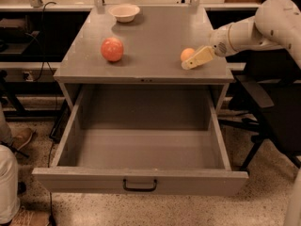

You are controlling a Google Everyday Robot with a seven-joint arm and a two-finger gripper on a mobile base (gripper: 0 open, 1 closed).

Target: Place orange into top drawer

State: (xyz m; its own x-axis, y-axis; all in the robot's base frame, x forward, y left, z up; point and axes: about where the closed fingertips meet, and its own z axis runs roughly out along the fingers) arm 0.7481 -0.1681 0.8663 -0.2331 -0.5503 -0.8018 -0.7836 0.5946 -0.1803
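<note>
The orange sits on the grey cabinet top near its right front corner. My gripper reaches in from the right at the end of the white arm. It is low over the cabinet top, right against the orange's right front side. The top drawer is pulled fully open below, with its black handle at the centre of the front panel. Nothing shows inside the drawer.
A larger pinkish-red ball lies on the left of the cabinet top. A pale bowl stands at the back. A dark chair is to the right of the drawer. A person's leg and shoe are at the left.
</note>
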